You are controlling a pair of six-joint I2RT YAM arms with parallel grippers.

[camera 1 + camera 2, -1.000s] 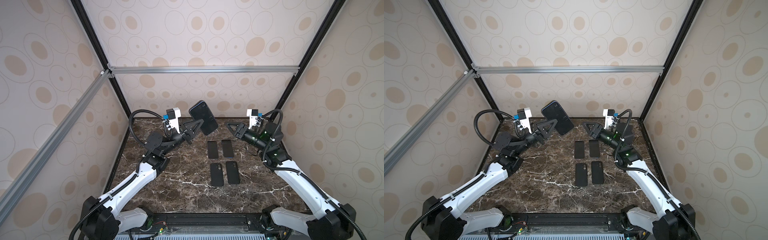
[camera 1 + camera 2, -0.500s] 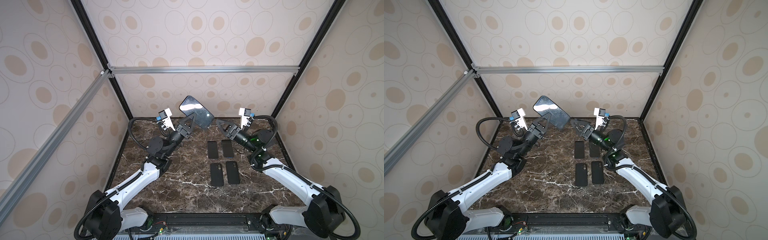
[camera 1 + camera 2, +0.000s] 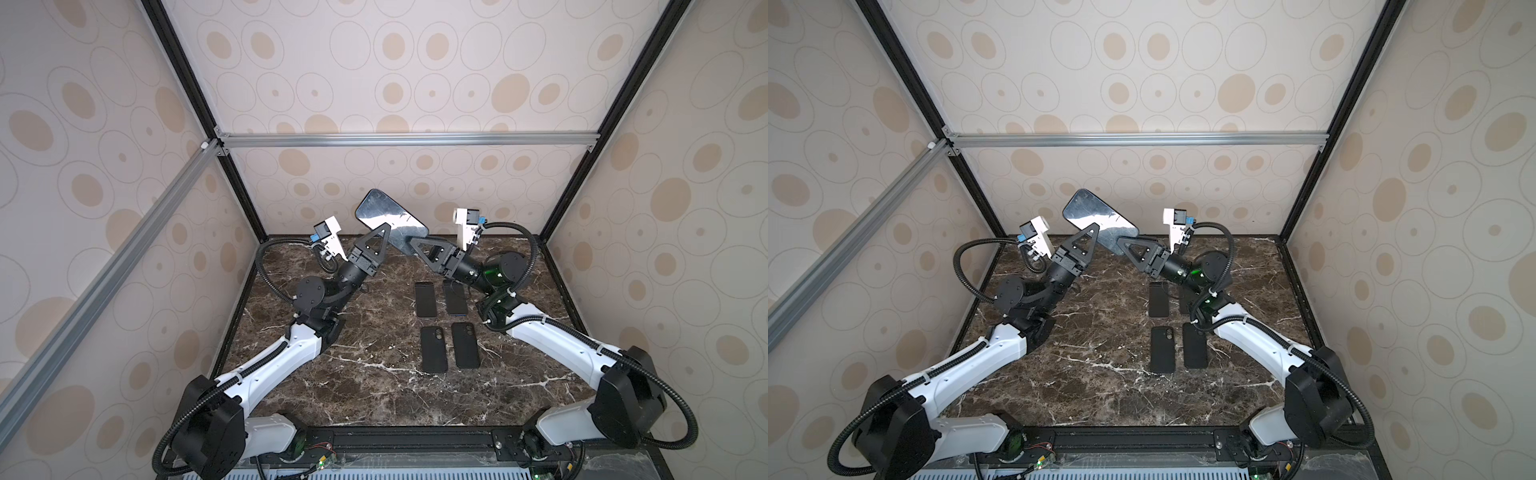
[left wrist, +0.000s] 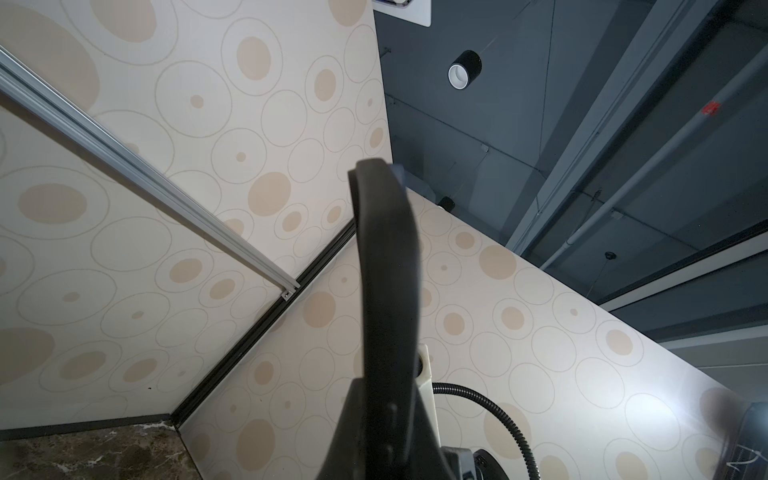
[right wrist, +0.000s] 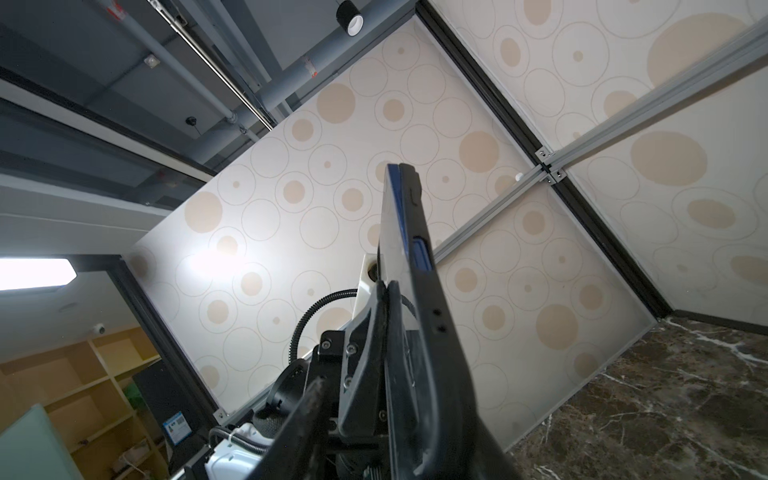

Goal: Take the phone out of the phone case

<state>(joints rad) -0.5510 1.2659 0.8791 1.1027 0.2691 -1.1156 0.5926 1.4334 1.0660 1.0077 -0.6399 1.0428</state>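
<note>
Left tool point(image 3: 385, 229) clamps the stiff, probably slick phone point(image 3: 388, 212); right tool point(image 3: 412, 242) grip unclear; the case point(image 5: 432, 316) likely peels from a corner.

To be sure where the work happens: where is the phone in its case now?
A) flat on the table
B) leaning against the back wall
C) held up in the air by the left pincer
C: in both top views the left pincer grips the phone, raised above the table.
</note>
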